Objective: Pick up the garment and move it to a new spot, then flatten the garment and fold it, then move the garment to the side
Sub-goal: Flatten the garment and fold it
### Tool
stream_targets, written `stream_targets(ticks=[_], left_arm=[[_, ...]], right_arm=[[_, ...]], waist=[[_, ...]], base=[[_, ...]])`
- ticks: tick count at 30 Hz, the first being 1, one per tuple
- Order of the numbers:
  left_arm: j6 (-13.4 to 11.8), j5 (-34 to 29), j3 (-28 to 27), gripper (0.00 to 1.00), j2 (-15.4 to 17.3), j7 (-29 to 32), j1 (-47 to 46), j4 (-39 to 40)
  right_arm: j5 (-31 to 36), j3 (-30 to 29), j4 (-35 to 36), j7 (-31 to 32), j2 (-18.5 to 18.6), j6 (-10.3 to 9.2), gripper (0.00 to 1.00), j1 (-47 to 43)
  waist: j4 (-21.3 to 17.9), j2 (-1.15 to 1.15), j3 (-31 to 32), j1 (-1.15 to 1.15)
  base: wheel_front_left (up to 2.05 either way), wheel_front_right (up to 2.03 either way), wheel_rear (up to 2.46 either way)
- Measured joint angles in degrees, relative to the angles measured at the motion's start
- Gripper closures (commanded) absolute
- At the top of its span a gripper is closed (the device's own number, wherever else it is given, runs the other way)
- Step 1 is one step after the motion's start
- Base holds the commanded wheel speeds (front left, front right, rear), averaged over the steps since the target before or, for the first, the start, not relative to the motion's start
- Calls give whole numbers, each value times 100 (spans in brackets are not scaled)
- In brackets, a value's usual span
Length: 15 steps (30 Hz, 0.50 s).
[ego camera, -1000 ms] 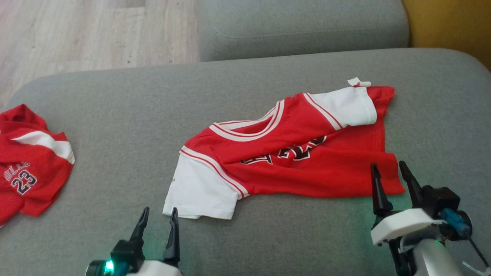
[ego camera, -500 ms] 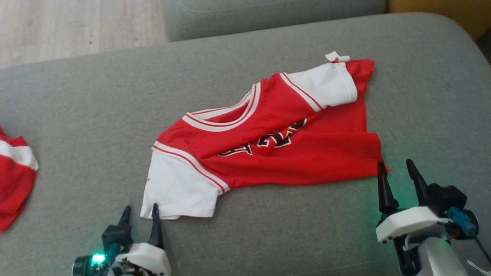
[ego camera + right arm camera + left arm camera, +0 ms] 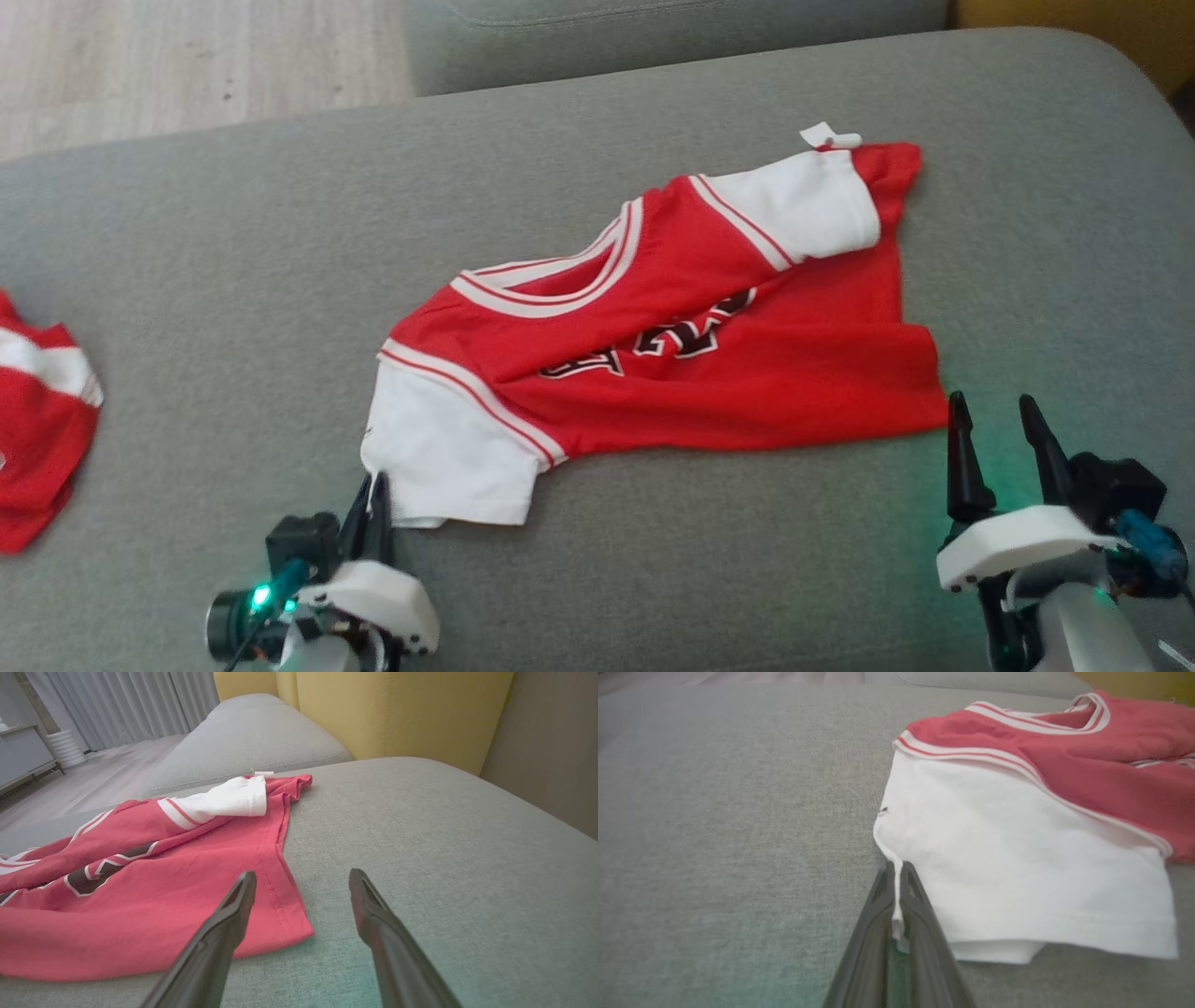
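The garment (image 3: 691,345) is a red jersey with white sleeves and dark lettering, lying folded over on a grey couch cushion (image 3: 233,261). My left gripper (image 3: 373,490) is shut on the hem corner of the near white sleeve (image 3: 1008,858); in the left wrist view a strip of white cloth is pinched between the two fingers (image 3: 920,914) of that gripper (image 3: 896,877). My right gripper (image 3: 994,420) stands open just beside the jersey's lower right red corner (image 3: 289,924). In the right wrist view that gripper (image 3: 303,877) has one finger over the hem and nothing between its jaws.
A second red garment (image 3: 37,439) lies at the cushion's left edge. Another grey cushion (image 3: 672,28) sits behind, a yellow backrest (image 3: 402,709) to the right, and wooden floor (image 3: 187,56) lies beyond the cushion.
My left gripper has moved down to the white sleeve's corner and shut on it. The head camera shifted a little. The right gripper has stayed open by the red corner.
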State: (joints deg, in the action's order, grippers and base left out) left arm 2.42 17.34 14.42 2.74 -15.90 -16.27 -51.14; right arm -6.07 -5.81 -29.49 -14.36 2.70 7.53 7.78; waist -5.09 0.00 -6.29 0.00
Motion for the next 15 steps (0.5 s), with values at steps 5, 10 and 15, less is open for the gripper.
stream_targets(ticks=[5, 10, 15], left_arm=[[-358, -253, -387, 100, -42, 121, 331, 1003], [-357, -539, -628, 100, -16, 121, 597, 1436], [-283, -669, -745, 100, -22, 121, 641, 1521]], right_arm=[[-59, 4, -236, 0, -1, 0, 0, -7], [-233, 100, -589, 0, -2, 0, 0, -9], [-360, 219, -1033, 0, -3, 0, 0, 1]], waist=[[206, 0, 39, 0], [385, 0, 76, 0], [453, 0, 13, 0]], base=[[0, 0, 0], [0, 0, 0], [0, 0, 0]])
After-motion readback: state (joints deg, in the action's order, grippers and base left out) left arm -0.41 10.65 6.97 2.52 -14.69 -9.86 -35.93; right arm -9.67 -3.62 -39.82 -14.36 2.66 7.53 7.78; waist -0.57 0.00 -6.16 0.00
